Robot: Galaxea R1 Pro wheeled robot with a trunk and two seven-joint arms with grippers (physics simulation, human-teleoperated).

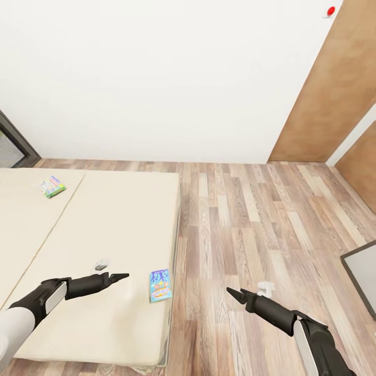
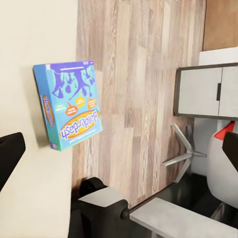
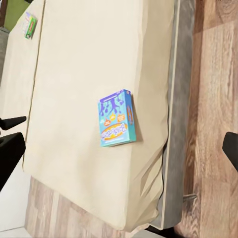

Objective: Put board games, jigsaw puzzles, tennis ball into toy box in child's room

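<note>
The bed [image 1: 104,230] with its beige mattress fills the left of the head view. A mostly blue board game [image 1: 161,285] lies flat near the mattress's right edge, and also appears in the wrist views [image 2: 70,104] [image 3: 116,119]. A green-bordered board game [image 1: 53,186] lies far back on the left [image 3: 30,26]. My left gripper [image 1: 121,275] hovers open over the mattress, just left of the blue game. Over the floor to the right of the bed, my right gripper [image 1: 233,292] is open and empty. The table, toy box, jigsaw puzzles and tennis ball are out of view.
Wood-plank floor [image 1: 250,219] stretches right of the bed to a white wall and a wooden door [image 1: 334,94]. A dark-edged pale panel [image 1: 363,274] juts in at the right edge. A dark window frame [image 1: 13,141] sits at the left. A grey cabinet [image 2: 206,91] stands nearby.
</note>
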